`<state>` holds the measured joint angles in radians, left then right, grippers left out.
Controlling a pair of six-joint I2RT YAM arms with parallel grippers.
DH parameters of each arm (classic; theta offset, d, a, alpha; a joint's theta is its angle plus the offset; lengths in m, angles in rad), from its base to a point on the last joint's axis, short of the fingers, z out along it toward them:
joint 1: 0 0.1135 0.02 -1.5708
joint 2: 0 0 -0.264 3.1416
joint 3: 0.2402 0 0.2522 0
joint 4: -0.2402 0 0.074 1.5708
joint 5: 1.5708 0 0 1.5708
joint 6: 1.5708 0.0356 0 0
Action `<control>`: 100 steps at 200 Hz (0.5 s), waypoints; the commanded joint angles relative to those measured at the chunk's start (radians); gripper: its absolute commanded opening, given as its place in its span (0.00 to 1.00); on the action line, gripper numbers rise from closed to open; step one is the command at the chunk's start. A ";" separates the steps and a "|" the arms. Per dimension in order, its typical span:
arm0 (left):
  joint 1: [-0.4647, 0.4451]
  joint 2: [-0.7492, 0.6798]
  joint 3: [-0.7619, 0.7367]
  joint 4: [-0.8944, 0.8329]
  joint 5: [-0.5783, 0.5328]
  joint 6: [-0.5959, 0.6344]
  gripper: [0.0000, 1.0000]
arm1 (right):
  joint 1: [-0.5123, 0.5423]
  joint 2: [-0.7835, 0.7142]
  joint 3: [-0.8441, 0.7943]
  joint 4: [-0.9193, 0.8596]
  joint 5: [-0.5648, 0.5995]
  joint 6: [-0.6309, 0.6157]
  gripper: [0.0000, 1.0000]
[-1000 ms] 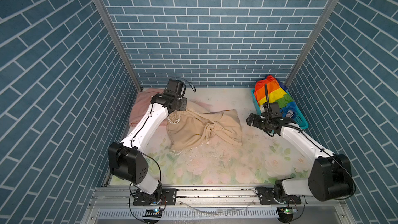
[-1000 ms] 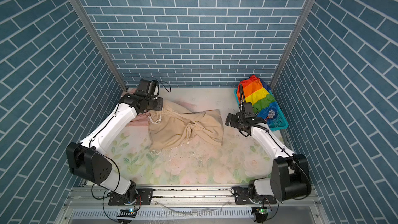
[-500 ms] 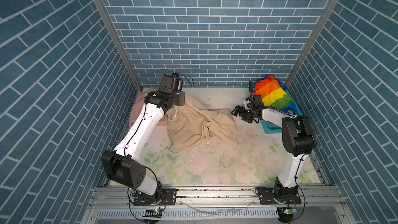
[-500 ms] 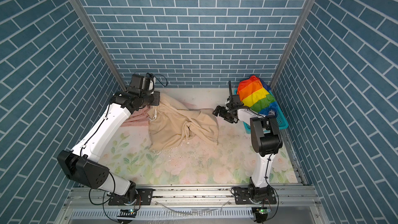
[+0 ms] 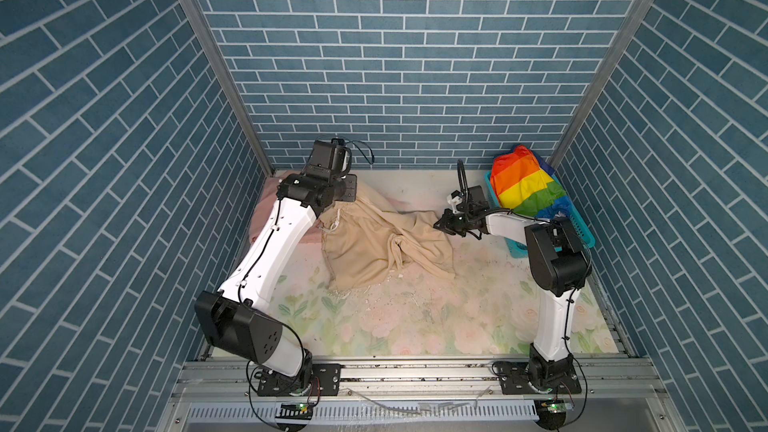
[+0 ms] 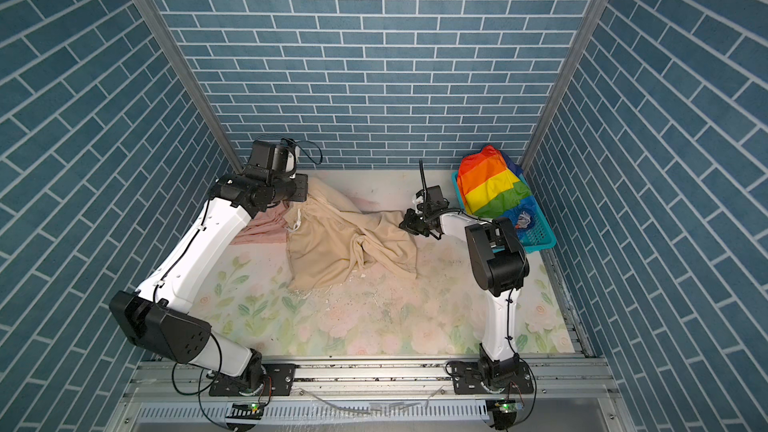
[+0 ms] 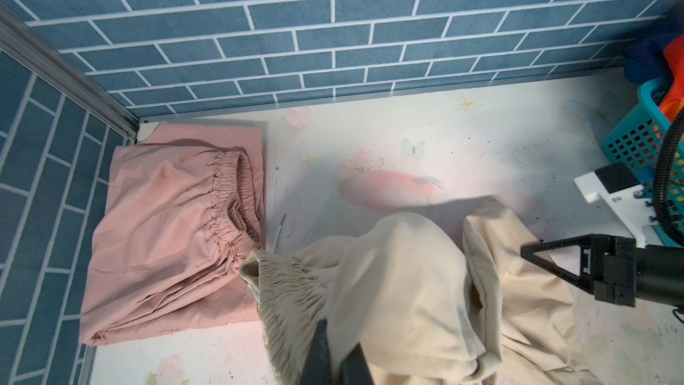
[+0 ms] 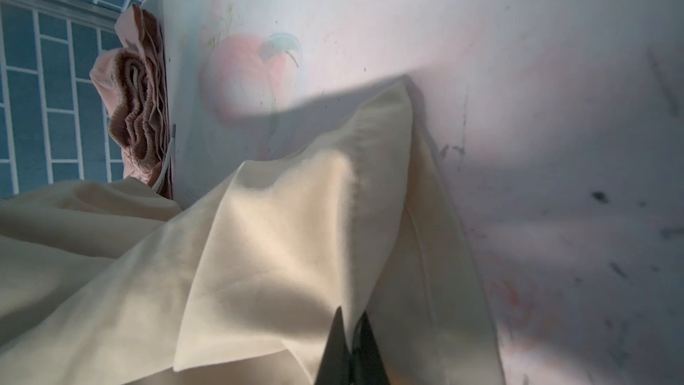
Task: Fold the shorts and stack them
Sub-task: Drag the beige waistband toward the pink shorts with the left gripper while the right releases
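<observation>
Pinching beige shorts (image 5: 374, 243), both jaws cut off, pink shorts (image 7: 159, 216) partly covered.

Loose shorts (image 5: 374, 243) lie between folded shorts (image 7: 166, 224) at left and basket (image 6: 538, 238) at right.

Blue brick-patterned walls (image 5: 395, 56) box me in on three sides, joined by metal corner posts (image 5: 217, 60). Beneath me lies a pale floral surface (image 5: 415, 326), crumb-speckled, with a metal rail (image 5: 415, 371) along its front.

White link shells (image 5: 286, 234); black joint housings (image 5: 243, 326); thin black cables (image 5: 459, 176); green base lights (image 5: 300, 407)
</observation>
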<state>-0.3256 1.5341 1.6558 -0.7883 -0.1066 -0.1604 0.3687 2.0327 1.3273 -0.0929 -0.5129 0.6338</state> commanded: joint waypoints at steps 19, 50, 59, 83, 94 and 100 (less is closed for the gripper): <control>0.059 0.070 0.032 0.057 0.135 -0.076 0.00 | -0.106 -0.082 0.174 -0.172 0.063 -0.070 0.00; 0.097 0.166 0.184 0.047 0.228 -0.121 0.00 | -0.234 -0.192 0.282 -0.297 0.112 -0.127 0.00; 0.109 0.187 0.250 0.029 0.243 -0.126 0.00 | -0.269 -0.248 0.273 -0.305 0.136 -0.133 0.00; 0.158 0.179 0.318 0.050 0.292 -0.176 0.00 | -0.307 -0.417 0.155 -0.305 0.240 -0.186 0.00; 0.176 0.157 0.292 0.062 0.309 -0.191 0.00 | -0.303 -0.476 0.067 -0.280 0.246 -0.188 0.00; 0.182 0.141 0.261 0.074 0.316 -0.196 0.00 | -0.298 -0.505 0.007 -0.259 0.234 -0.176 0.00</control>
<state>-0.1936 1.7416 1.9316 -0.7494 0.1730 -0.3031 0.0471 1.6463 1.4906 -0.3244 -0.3626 0.5137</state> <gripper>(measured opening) 0.070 0.054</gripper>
